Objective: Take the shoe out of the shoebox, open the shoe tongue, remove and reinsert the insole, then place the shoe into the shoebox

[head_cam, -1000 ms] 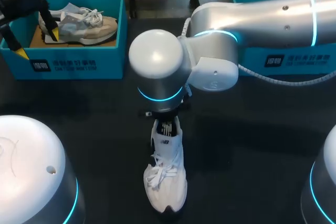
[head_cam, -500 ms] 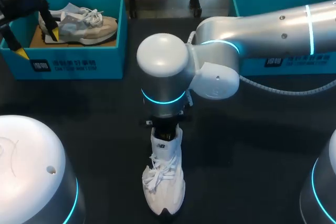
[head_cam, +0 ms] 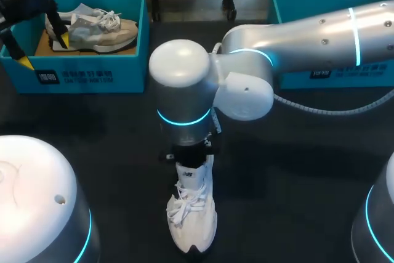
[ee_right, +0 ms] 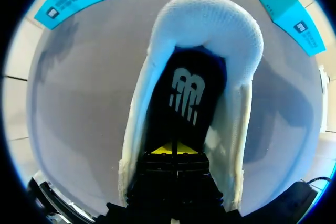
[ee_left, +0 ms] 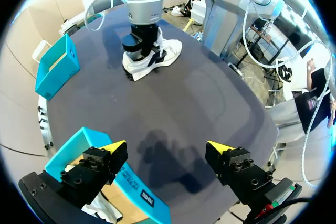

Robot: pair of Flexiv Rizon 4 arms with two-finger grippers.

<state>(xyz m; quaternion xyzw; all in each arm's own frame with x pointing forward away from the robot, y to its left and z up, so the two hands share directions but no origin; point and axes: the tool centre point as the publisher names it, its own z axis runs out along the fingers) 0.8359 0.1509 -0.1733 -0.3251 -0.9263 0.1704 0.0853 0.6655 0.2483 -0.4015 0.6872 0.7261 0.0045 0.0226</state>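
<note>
1. Right gripper (ee_right: 173, 149): the yellow tips meet, so the jaws are together. They sit down inside the opening of the white shoe (head_cam: 192, 214), tips on the dark insole (ee_right: 186, 98). We cannot tell whether any insole is nipped between them.
2. The shoe's padded collar (ee_right: 210, 22) walls these jaws in on both sides and curves round ahead of the tips. There is little side room.
3. The white shoe stands upright on its sole on the dark table (head_cam: 295, 177), outside both boxes, with its laces loose.
4. Left gripper (ee_left: 167, 148): the jaws are wide apart with nothing between them.
5. One left finger hangs over the left shoebox (head_cam: 92, 78). The other finger is outside the box, above the table top and near the table's rounded edge.
6. A grey-beige shoe (head_cam: 98, 29) lies in that box, under the finger that hangs over it.
7. A broad stretch of table top lies ahead of the left jaws and reaches to the white shoe. The wrist of the right arm (head_cam: 308, 32) stands on that shoe.
8. The right shoebox (ee_left: 55, 69) is well apart from the right jaws, and the right forearm crosses above its front wall.
</note>
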